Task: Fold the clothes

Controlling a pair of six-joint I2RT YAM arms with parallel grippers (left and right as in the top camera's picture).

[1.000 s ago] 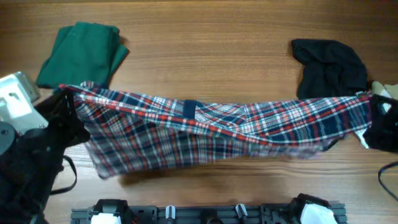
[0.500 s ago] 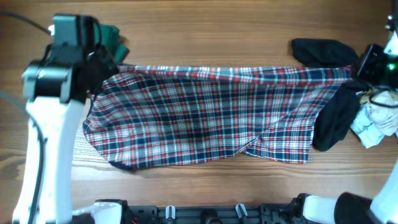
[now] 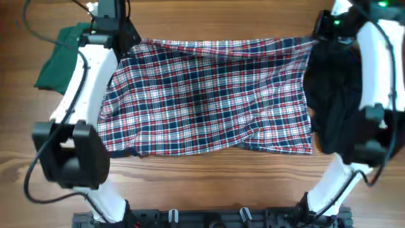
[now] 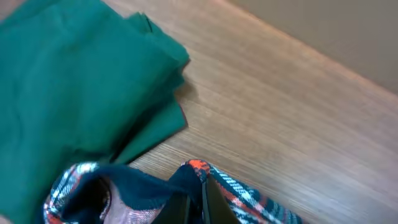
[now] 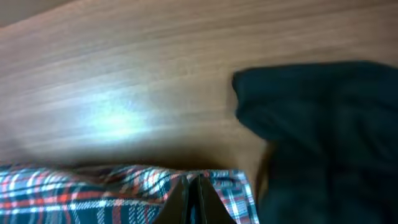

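The plaid garment (image 3: 209,95), red, navy and white, lies spread across the middle of the table (image 3: 209,183). Its far edge is pulled into a nearly straight line close to the table's far edge. Its near edge is wavy and rumpled, with a fold showing toward the near right.

The left tool (image 3: 135,43) is clamped tight on the garment's far left corner. In the left wrist view its tips (image 4: 194,202) pinch bunched plaid cloth and navy trim, with no gap between them. The right tool (image 3: 314,39) is likewise closed on the far right corner. In the right wrist view its tips (image 5: 193,199) meet over the plaid edge.

A dark green garment (image 3: 60,57) lies folded near the table's far left corner, just beside the plaid corner and partly under the left arm (image 3: 82,95). A black garment (image 3: 335,95) lies crumpled along the table's right edge, touching the plaid one's right side. The white right arm (image 3: 373,69) reaches over it. Both arms stretch from the near edge toward the far edge, one along each side of the plaid cloth.
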